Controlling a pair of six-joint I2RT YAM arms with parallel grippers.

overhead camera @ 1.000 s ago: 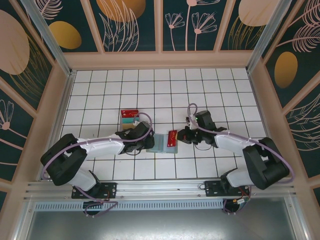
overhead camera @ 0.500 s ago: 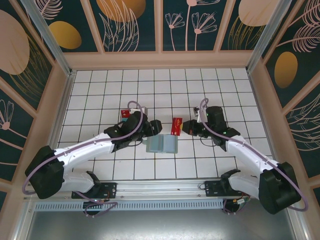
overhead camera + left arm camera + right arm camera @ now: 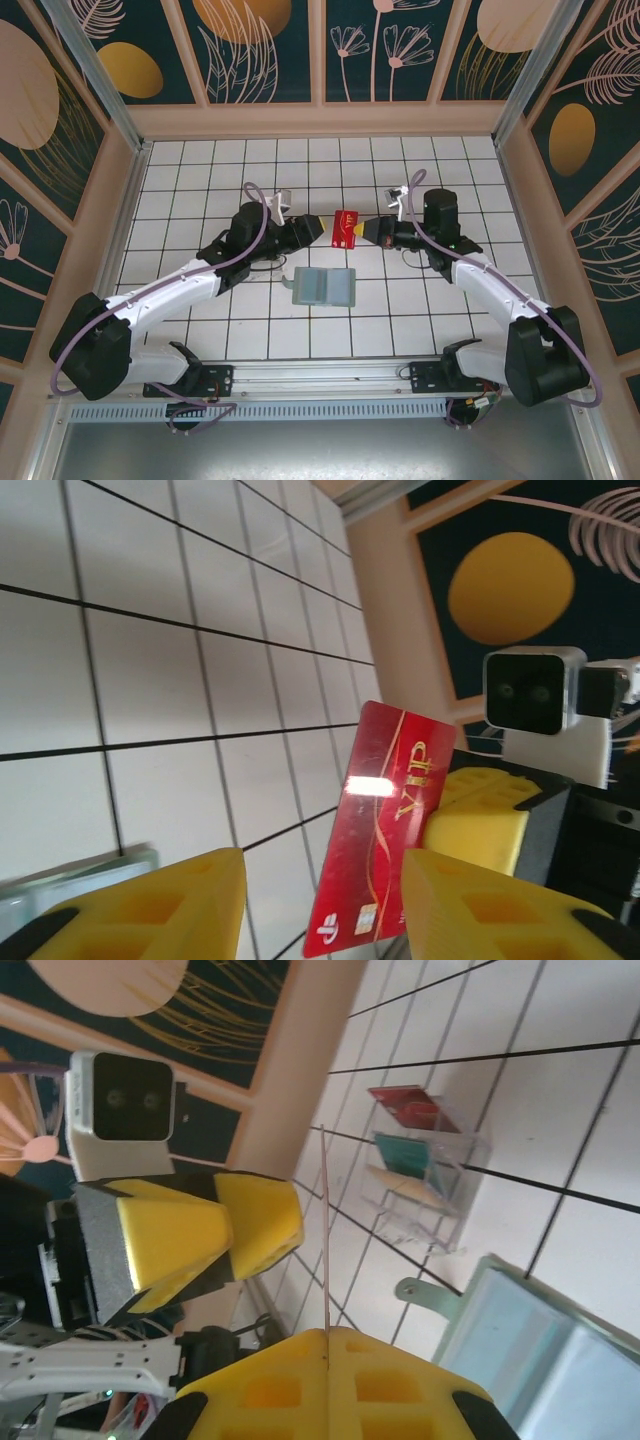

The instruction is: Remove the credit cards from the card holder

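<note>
**Views compared.** In the top view the left gripper (image 3: 313,228) and the right gripper (image 3: 365,230) face each other tip to tip above the bench (image 3: 200,170). The red credit card (image 3: 347,228) is held up between them, with the left gripper at its 9 o'clock and the right gripper at its 3 o'clock. The card holder (image 3: 325,287) lies on the tiles at the card's 6 o'clock, apart from both grippers.

The left wrist view adds the card's face. It also shows the left gripper's yellow fingers (image 3: 150,905) standing apart — released, grasping nothing, with the card seen through the gap.

The right wrist view shows the card edge-on as a thin line, with the right gripper clenched on its near end. This view also shows a clear tray (image 3: 450,1222) at about 11 o'clock of the card holder, with fanned cards (image 3: 405,1155) inside.

**Appearance.** The held card is glossy red with gold wavy lines, gold "VIP" lettering and a white mark at one corner. A glare patch sits at mid-face. The card holder lies open — light blue inside, with a small tab on its left side.

**Count.**
- Grippers: two.
- Card holders: one.
- Cards in grip: one.
- Trays: one.
- Cards in the tray: three (red, teal, tan).
</note>
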